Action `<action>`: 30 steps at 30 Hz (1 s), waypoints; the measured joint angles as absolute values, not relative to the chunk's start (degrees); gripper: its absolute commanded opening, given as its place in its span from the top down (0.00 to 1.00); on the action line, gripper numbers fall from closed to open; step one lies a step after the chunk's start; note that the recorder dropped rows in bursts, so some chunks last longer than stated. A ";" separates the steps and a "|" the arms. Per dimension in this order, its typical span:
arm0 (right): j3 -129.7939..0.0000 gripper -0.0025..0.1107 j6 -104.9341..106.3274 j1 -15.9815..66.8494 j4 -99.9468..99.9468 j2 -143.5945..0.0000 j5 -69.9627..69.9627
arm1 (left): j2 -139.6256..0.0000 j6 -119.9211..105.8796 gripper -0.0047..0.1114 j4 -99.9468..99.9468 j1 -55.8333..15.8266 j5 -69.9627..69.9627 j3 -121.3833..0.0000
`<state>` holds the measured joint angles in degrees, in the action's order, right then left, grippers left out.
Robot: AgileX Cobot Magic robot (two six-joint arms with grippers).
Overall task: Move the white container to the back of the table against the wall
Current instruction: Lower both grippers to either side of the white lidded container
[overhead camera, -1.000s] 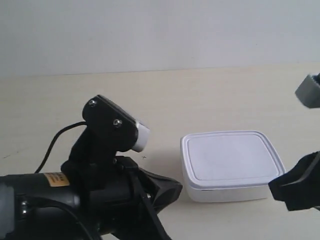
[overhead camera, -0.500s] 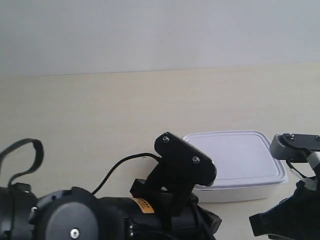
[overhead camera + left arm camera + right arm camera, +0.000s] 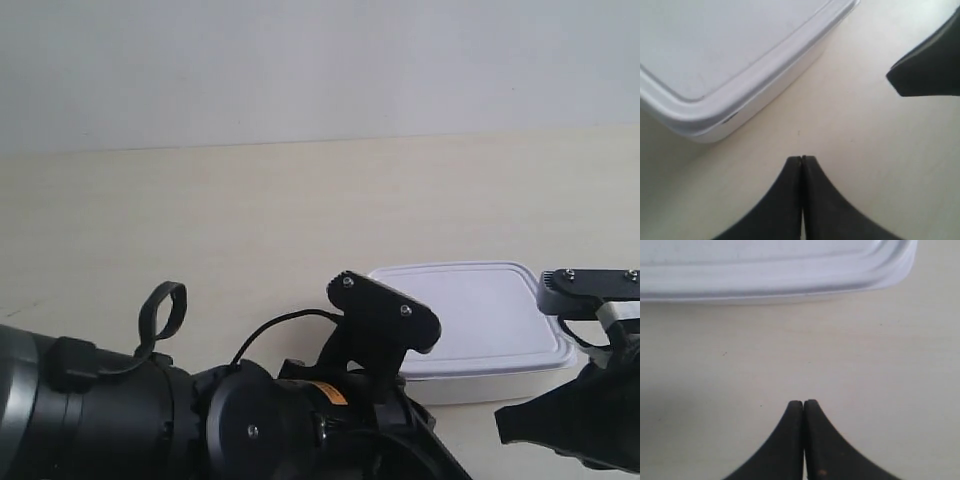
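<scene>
Your arm at the exterior view's left [image 3: 110, 420] is matte black, with a thin curved cable [image 3: 272, 322], silver screws [image 3: 406, 311] and an orange label [image 3: 331, 392]. Your left gripper [image 3: 801, 159] and right gripper [image 3: 803, 402] have tapered black fingers.

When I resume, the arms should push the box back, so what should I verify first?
1. Left gripper shut: ok.
2. Right gripper shut: ok.
3. Lid seated on the white container: ok.
4. Grippers touching the white container: not ok, bare table shows between them in both wrist views.
5. Table behind it free up to the wall: ok in the exterior view.
</scene>
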<state>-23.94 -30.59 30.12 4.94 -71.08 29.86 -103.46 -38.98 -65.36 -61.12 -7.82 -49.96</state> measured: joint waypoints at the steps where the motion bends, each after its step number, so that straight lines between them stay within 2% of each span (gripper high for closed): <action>1: -23.94 0.98 -31.77 30.12 6.25 -71.23 29.70 | -103.89 -38.98 0.96 -65.36 -60.73 -7.73 -49.96; 9: -23.94 0.98 -34.90 30.12 10.00 -71.37 27.38 | -105.42 -38.87 0.96 -65.36 -59.58 -6.04 -50.93; 16: -23.94 0.98 -35.13 30.12 10.87 -77.23 23.56 | -110.55 -38.76 0.96 -65.36 -59.49 -3.22 -55.64; 23: -24.04 0.98 -34.71 24.48 12.12 -81.24 17.39 | -111.83 -38.76 0.96 -65.97 -56.31 -4.53 -55.79; 30: -25.82 0.98 -34.34 24.18 12.35 -82.97 15.20 | -112.96 -38.76 0.96 -65.97 -54.18 -4.80 -55.79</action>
